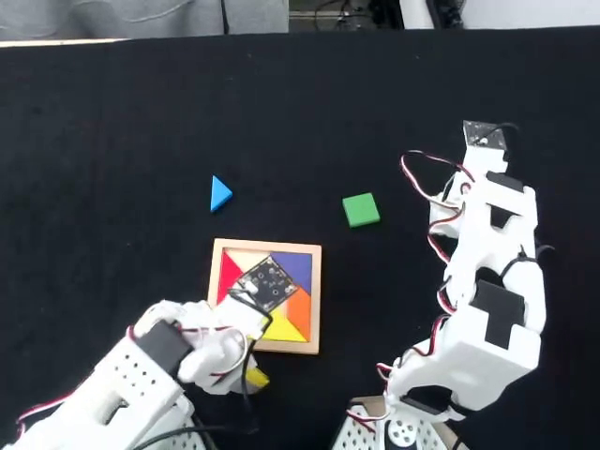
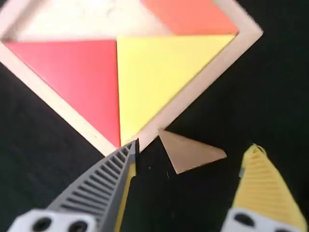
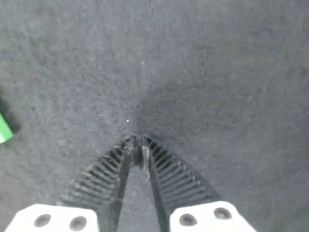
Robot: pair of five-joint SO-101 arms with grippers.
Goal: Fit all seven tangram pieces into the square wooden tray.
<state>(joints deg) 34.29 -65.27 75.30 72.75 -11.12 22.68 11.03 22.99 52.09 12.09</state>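
Left gripper (image 2: pixel 195 145) wide around tan triangle (image 2: pixel 189 153)

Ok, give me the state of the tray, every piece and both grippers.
left gripper: open
right gripper: shut, empty
wooden tray: partly filled, bare wood showing
red triangle: seated in tray
yellow triangle: seated in tray
orange piece: seated in tray
purple piece: seated in tray
brown triangle: outside tray, within left gripper's opening, not gripped
blue triangle: loose outside tray
green square: loose outside tray

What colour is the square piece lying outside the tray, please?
Green square piece, clearest from the high view.
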